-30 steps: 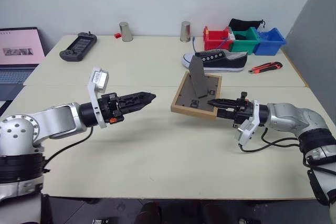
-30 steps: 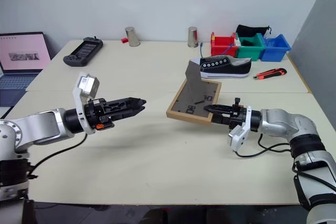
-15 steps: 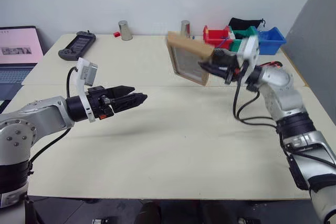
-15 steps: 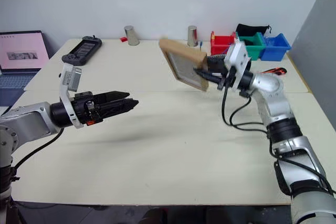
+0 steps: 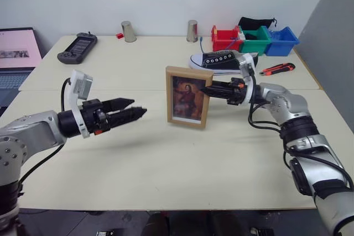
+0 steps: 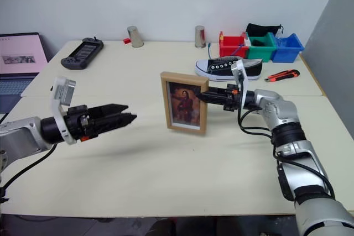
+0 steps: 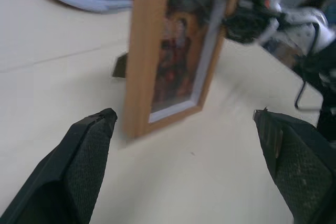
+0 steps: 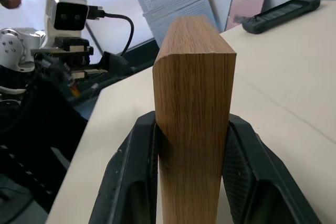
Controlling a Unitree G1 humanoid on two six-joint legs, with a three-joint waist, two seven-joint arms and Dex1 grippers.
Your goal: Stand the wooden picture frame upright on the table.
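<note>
1. Wood frame: a small light-grained rectangle with squared edges is held upright, short edge down, just above the middle of the counter, its painted portrait facing the robot behind a pale inner border.
2. Right end effector: its two black, textured fingers pinch the frame's right edge near the upper corner, one finger on each face of the wood, reaching in level from the right.
3. Left end effector: its long black tapered fingers are spread wide and hold nothing; it hovers above the counter, well to the left of the frame and pointing toward it.
4. Counter surface: smooth, matt, pale cream, with a thin seam running across it just behind the frame.
5. Sneaker: black canvas with a white rubber sole and black laces, lying on the counter behind the frame and apart from it.
6. Bins: three glossy plastic boxes, red, green and blue, sit in a row at the far right edge.
7. Cups: two metallic tapered ones stand upside down along the far edge.
8. Other items: a dark handheld game console far left and a red-and-black utility knife right of the sneaker.
</note>
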